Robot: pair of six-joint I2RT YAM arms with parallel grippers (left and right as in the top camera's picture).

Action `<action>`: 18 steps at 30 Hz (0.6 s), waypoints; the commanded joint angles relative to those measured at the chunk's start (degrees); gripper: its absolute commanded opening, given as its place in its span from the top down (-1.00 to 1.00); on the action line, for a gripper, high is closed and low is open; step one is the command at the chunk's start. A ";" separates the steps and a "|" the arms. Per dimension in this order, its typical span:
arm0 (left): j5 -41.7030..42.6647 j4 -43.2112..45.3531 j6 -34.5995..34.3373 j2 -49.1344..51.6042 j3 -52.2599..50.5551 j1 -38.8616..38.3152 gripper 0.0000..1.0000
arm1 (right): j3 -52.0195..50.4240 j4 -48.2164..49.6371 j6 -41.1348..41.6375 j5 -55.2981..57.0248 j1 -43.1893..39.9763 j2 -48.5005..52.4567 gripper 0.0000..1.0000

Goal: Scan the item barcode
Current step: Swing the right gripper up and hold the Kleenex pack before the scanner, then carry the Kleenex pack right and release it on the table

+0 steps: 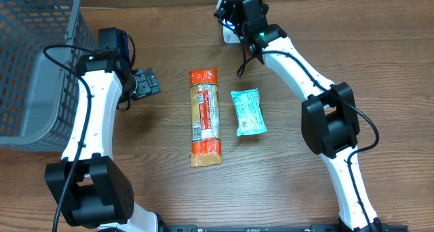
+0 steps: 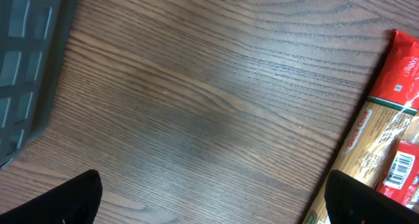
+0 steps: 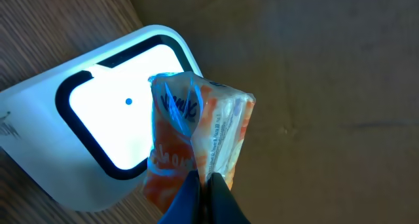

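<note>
Wooden tabletop (image 1: 169, 198) carrying one grey mesh basket (image 1: 34, 49) at its far left corner, two arms, three packaged items and one barcode scanner. The left end effector (image 2: 219, 204) hovers with its jaws spread wide and empty over bare wood, between the basket and the long pasta packet (image 1: 205, 117), which lies flat at centre. A teal snack packet (image 1: 248, 112) lies just beside the pasta on the right, apart from it. At the far edge the right end effector (image 3: 203, 185) is clamped on the lower edge of the task's item, a small orange-and-white pouch (image 3: 209, 139), holding it upright directly in front of the lit window of the white barcode scanner (image 3: 98, 132). The step in hand appears to be the presentation of the code. No barcode can be made out on the face of the pouch seen here, so a good scan probably calls for turning the pouch slowly until the printed code faces the window squarely, keeping the crinkled film flat and near the glass, with the fingers off the code.
</note>
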 commanded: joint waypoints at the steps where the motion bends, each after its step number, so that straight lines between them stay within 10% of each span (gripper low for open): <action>1: -0.50 0.07 1.27 -0.33 0.50 0.20 -1.00 | 0.98 0.39 1.18 -0.66 0.26 0.24 0.93; 18: -0.50 0.07 1.27 -0.33 0.50 0.20 -1.00 | 1.44 -20.70 36.85 0.42 -1.31 -22.38 0.93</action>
